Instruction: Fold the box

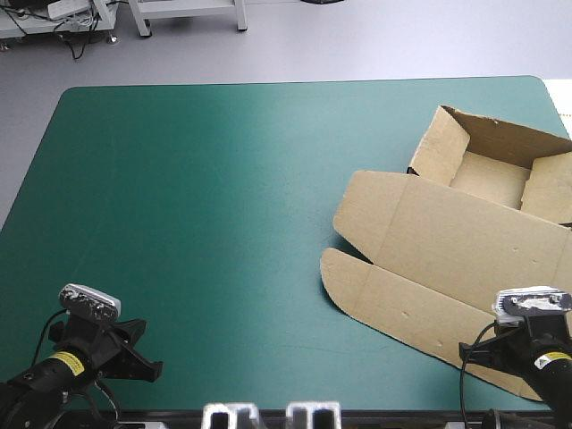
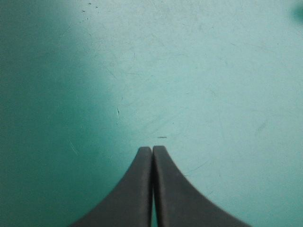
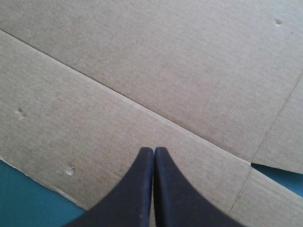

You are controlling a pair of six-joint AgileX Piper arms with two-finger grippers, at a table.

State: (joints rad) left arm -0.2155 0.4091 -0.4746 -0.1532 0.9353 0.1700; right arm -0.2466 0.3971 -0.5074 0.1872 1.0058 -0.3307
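Both jaws closed, empty; left arm (image 1: 80, 357) low over teal-green cover (image 1: 197, 197), right arm (image 1: 541, 357) over the box (image 1: 447, 232).

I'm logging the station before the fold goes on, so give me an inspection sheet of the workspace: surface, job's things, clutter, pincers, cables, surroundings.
Surface: teal-green table cover, bare across its left half, with fine scuffs under the left arm.
Job's things: brown cardboard box on the right side, an open tray with walls raised at the far end and the lid lying flat toward the near edge.
Clutter: nothing seen.
Pincers: left black-finned pincer shut, over bare cover; right black-finned pincer shut, over the lid's front flap, gripping nothing; contact cannot be told.
Cables: black ones along both grippers, more at the far left beyond the table.
Surroundings: grey floor beyond the far edge, with a light metal-framed rack at the far left.
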